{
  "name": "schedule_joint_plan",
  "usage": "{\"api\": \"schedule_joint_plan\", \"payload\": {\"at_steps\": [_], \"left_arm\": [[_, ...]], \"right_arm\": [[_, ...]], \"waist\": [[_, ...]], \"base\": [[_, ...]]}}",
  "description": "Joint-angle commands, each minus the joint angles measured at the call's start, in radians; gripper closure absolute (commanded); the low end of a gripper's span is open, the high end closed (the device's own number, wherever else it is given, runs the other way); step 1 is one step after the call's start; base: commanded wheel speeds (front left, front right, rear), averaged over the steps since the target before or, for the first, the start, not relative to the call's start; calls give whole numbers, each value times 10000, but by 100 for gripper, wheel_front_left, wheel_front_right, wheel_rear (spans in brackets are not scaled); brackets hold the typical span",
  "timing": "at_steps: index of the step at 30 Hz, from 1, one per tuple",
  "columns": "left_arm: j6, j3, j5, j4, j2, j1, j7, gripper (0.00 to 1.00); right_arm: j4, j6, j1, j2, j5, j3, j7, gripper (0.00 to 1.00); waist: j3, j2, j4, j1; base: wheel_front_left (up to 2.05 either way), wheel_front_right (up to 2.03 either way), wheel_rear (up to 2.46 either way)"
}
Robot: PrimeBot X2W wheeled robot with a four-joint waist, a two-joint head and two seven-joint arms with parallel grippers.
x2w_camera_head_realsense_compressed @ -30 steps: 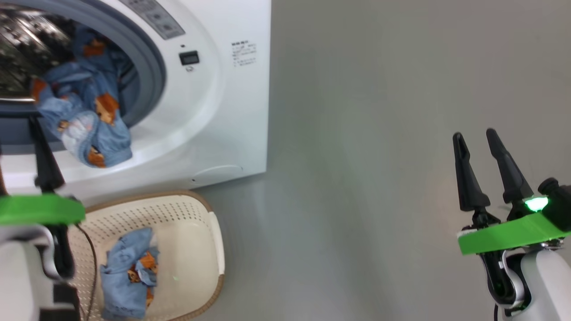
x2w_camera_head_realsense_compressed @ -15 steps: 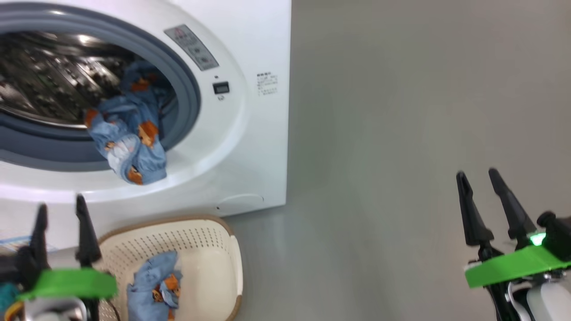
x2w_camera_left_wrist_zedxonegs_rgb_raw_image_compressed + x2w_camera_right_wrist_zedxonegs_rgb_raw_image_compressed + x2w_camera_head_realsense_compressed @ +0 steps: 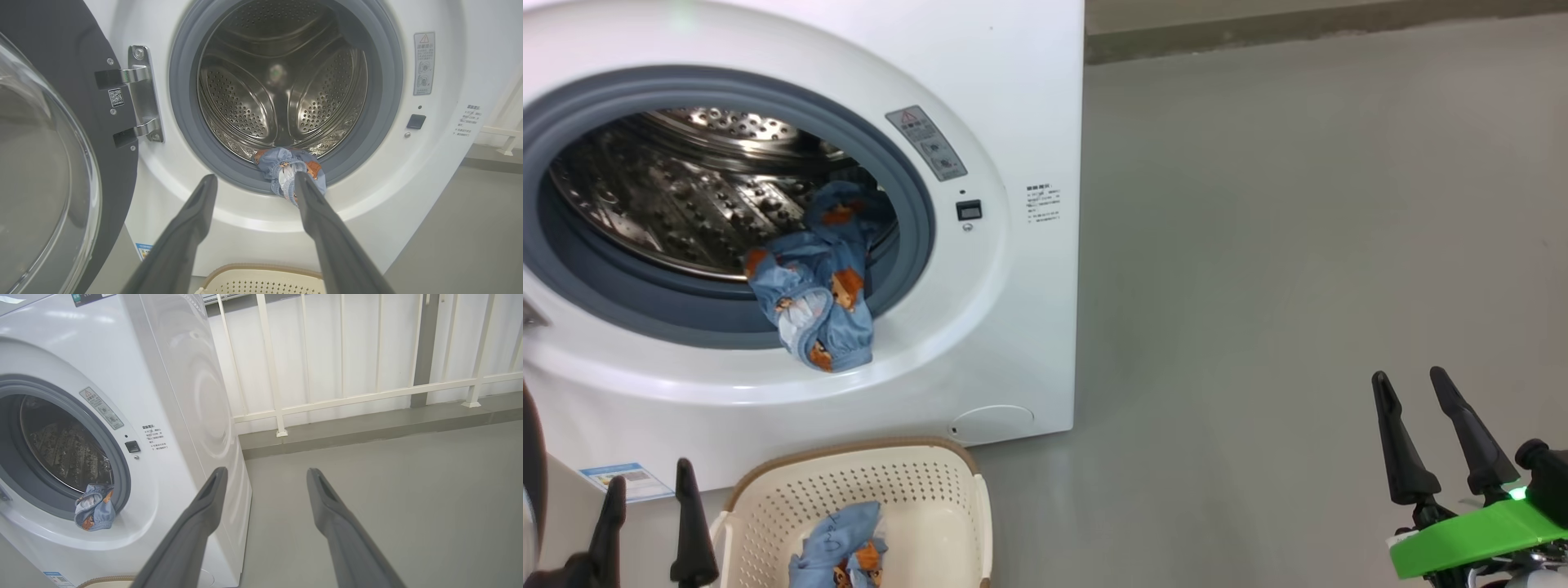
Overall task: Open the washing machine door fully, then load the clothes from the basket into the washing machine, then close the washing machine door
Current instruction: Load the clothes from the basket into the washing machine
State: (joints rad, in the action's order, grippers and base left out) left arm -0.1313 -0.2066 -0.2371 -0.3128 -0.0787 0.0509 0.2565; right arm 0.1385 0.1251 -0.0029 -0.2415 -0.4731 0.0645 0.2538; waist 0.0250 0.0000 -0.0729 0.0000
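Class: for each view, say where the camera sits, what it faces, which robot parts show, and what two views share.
Head view: on the head, looking down at washing machine and basket; left gripper, right gripper.
Left wrist view: left wrist, facing the drum; own fingers.
Right wrist view: right wrist, facing machine corner, railing; own fingers.
Shared: the hanging blue garment.

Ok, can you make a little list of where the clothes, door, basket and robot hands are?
door: washing machine door open
drum clothes: blue garment hanging half out over the seal
basket: basket holding a second garment
left gripper: left gripper open, empty, by the basket
right gripper: right gripper open, empty, over the floor
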Motion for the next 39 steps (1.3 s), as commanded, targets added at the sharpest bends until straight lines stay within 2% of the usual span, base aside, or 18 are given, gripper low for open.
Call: {"api": "schedule_joint_plan", "payload": {"at_steps": [1, 11, 39], "left_arm": [[6, -316, -58, 415, -167, -15, 53, 0], [6, -345, -133, 873, -133, -583, 53, 0], [6, -235, -421, 668, -76, -583, 53, 0]], "right_arm": [[-274, 56, 23, -251, 27, 128, 80, 0], [-326, 56, 198, -164, 29, 28, 80, 0], [-349, 56, 92, -146, -4, 129, 80, 0]], "waist": [[-93, 0, 68, 0], [-105, 0, 40, 0], [32, 0, -65, 0]], "base": [[0, 0, 0], [0, 0, 0], [0, 0, 0]]}}
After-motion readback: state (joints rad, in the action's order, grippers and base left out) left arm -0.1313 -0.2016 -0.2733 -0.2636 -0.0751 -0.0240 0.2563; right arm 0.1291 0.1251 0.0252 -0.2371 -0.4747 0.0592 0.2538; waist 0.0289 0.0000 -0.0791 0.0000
